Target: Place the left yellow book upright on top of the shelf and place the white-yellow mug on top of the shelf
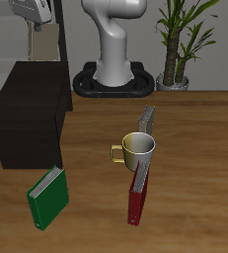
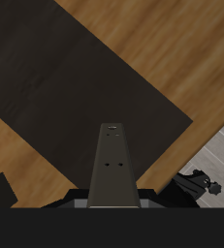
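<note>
The left yellow book (image 1: 45,46) is held upright in the tool (image 1: 39,31), which is closed on its top edge, and it is seen at about 10 o'clock from the middle of the exterior view. The book is hung over the back part of the shelf (image 1: 27,111), close to the flat top; whether its bottom edge is touching the top cannot be told. In the wrist view the dark finger of the tool (image 2: 116,167) is seen over the shelf top (image 2: 65,87), and a corner of that top and some bare bench (image 2: 172,48) are seen just beside it. Most of the shelf top is left open. The white-yellow mug (image 1: 138,149) is stood on the bench (image 1: 199,178), well apart from the shelf. A grey book (image 1: 148,120) is leaned at its 1 o'clock, just behind it, and a red book (image 1: 137,198) is stood at its 6 o'clock, a short gap in front of it. A green book (image 1: 48,197) is stood near the shelf's front edge, at about 8 o'clock from the mug. A wide strip of bare wood is left between the shelf and the mug.
</note>
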{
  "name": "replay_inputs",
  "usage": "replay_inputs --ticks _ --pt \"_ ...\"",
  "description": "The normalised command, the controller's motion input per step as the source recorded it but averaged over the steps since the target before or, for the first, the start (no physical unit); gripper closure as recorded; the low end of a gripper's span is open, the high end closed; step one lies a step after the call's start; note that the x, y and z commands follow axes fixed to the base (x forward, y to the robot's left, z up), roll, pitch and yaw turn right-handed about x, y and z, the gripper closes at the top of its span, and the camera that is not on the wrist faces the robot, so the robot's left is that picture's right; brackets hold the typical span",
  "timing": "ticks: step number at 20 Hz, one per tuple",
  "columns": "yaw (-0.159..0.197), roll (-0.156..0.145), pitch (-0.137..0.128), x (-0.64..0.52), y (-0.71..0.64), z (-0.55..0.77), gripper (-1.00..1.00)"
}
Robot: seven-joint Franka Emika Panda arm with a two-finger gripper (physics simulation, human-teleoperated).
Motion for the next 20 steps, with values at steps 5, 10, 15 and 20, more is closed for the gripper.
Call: replay_inputs --ticks 5,10,15,20 --pt "-0.047 0.11 0.025 0.11 0.01 -0.12 1.0" --pt "-0.05 -0.035 0.004 0.02 -0.21 -0.09 1.0" --pt "-0.031 -0.037 -0.009 0.02 -0.17 -0.09 1.0" --pt "0.009 -0.001 0.03 0.1 -0.03 -0.14 -1.0"
